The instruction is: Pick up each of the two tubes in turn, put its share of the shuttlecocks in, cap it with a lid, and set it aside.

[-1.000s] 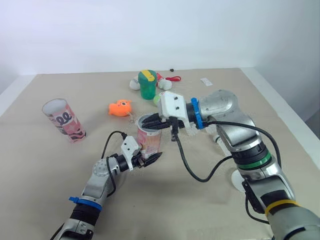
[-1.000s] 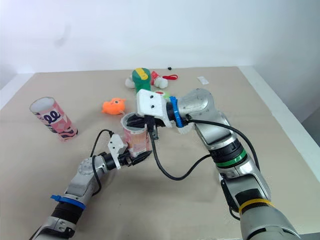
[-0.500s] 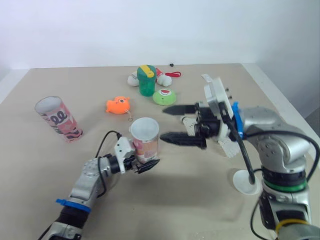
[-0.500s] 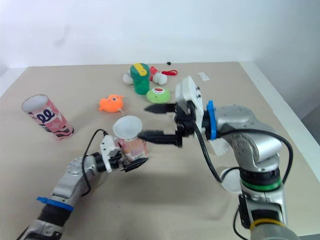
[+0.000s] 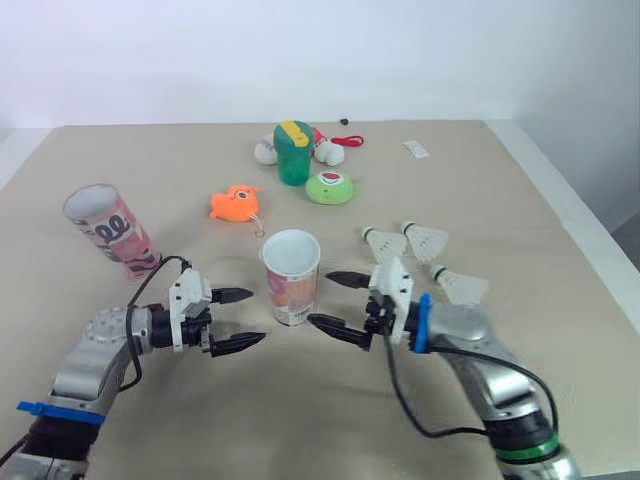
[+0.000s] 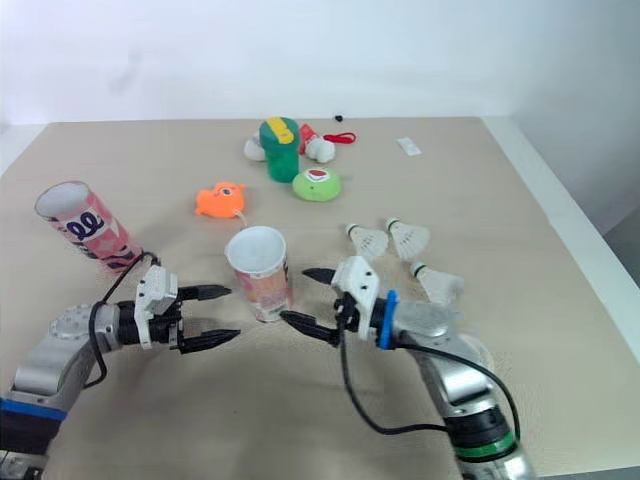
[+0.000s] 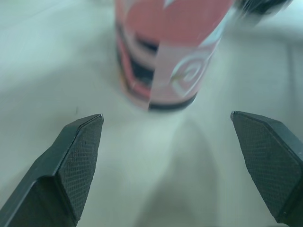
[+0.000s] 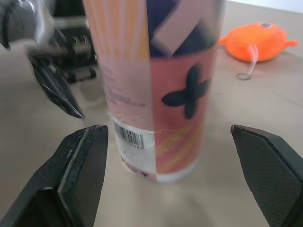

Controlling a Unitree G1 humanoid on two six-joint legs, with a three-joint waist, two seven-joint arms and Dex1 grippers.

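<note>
A pink patterned tube (image 5: 291, 280) stands upright in the middle of the table, its top showing white. My left gripper (image 5: 256, 316) is open just left of it, a small gap away, and holds nothing. On the tube's right my right gripper (image 5: 319, 298) is open too, with its fingers apart from the tube. The left wrist view has the tube (image 7: 165, 52) ahead of the spread fingers, and so does the right wrist view, where the tube (image 8: 161, 85) stands close. A second pink tube (image 5: 108, 230) with an open top stands at the far left. Three shuttlecocks (image 5: 385, 242) (image 5: 426, 239) (image 5: 459, 285) lie at the right.
An orange toy fish (image 5: 236, 204) lies behind the middle tube. A green cup (image 5: 293, 153), a green round toy (image 5: 328, 187) and small white and red toys (image 5: 330, 152) sit at the back. The table's right edge (image 5: 575, 215) is near the shuttlecocks.
My right gripper came off the tube's top, opened, and dropped to the table on the tube's right. My left gripper let go of the tube and drew back left. The camera shifted.
</note>
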